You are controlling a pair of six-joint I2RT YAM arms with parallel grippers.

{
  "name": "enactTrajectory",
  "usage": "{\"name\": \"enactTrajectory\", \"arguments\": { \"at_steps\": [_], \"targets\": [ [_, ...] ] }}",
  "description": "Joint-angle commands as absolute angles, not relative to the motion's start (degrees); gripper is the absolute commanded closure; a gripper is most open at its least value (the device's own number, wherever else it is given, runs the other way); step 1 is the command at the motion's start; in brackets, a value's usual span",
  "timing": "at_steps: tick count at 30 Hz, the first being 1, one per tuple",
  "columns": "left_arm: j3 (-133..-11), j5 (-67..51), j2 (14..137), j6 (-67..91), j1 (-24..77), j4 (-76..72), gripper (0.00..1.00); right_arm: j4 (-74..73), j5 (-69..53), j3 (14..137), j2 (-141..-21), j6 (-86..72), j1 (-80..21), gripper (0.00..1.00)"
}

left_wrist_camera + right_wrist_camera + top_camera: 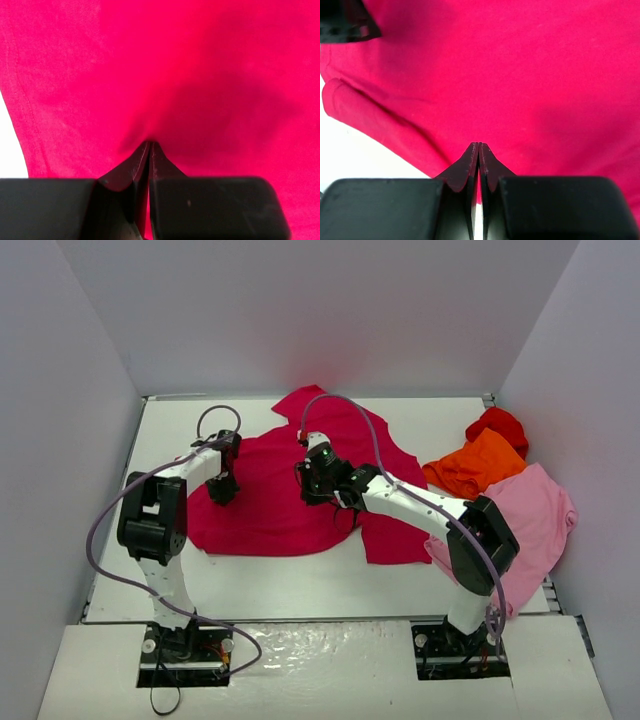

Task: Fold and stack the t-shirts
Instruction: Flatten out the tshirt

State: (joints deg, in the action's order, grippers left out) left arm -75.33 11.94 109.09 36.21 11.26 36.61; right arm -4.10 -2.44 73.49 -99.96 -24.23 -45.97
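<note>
left tool (pixel 150 145): clenched, over smooth crimson t-shirt (pixel 270 505), grasp unclear | right tool (pixel 478 146): clenched, grasp unclear | shirt: spread on surface (pixel 300 580), beneath and ahead of both tools, cloth edge at each tool's left

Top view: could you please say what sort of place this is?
Probably a lab robot test cell: plain white walls box in a white table, a left arm and right arm are bolted at its near edge, and a crimson shirt lies spread.
</note>
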Motion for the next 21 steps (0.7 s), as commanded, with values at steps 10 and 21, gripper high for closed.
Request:
{"name": "enactTrajectory", "arguments": {
  "at_steps": [10,21],
  "targets": [
    [-86.0,9.53,117.18,36.68,3.11,35.68,1.0,-0.97,-3.07,75.2,-97.67,-27.95,-55.39,1.0],
    [-82.84,1.05,115.92,35.44,2.88,31.13,1.0,14.82,-6.35,80.23,-111.78,-24.08,-62.95,0.7]
  ]
}}
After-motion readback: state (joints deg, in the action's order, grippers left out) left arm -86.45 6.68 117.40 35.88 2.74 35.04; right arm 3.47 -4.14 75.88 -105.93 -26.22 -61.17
